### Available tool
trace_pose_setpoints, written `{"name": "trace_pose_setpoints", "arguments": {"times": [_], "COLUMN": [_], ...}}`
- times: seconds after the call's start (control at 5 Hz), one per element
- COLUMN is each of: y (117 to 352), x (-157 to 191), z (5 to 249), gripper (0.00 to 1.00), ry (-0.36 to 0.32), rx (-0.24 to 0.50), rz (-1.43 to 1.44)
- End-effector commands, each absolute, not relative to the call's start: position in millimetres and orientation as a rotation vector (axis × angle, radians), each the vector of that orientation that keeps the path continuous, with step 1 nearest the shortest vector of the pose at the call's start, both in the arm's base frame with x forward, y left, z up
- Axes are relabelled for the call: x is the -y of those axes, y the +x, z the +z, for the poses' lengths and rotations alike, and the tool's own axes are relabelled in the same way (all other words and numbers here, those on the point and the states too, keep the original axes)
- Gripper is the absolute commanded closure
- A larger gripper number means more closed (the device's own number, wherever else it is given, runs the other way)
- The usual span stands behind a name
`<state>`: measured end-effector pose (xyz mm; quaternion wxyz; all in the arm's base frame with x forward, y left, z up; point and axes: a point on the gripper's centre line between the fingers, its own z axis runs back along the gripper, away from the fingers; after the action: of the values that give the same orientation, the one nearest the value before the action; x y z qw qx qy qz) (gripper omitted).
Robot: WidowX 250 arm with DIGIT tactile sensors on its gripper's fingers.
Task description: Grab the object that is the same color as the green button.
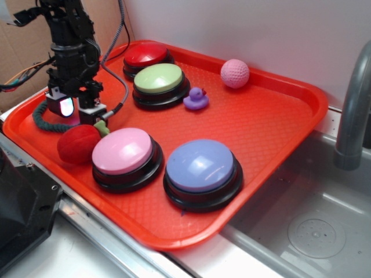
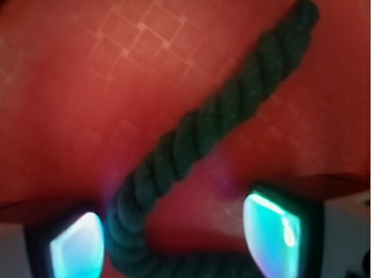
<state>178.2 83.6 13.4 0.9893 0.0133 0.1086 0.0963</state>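
Note:
The object, a dark green braided cord, lies on the red tray. In the wrist view it runs from the upper right down to a bend between my two glowing fingers. In the exterior view the cord curls at the tray's left edge, partly hidden behind my gripper. My gripper is open, low over the tray, its fingers on either side of the cord's bend. The pale-green button on a black base sits further back on the tray.
A red plush fruit lies right beside the gripper. Red, pink and blue buttons, a purple duck and a pink ball share the tray. A sink with a grey faucet is on the right.

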Motion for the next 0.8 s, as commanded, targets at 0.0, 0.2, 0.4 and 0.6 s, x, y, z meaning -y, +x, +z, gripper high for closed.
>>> {"name": "trace_pose_setpoints", "arguments": {"times": [0.0,0.2,0.4,0.6], "y": [192,190,190,190], "x": [-82,-82,-83,-84], "z": [14,19,22,39], "gripper": [1.0,1.0,1.0,1.0], "ry": [0.06,0.078,0.095,0.129], "rx": [-0.158,-0.086,-0.058,0.033], "rz": [0.296,0.338,0.336,0.336]}}
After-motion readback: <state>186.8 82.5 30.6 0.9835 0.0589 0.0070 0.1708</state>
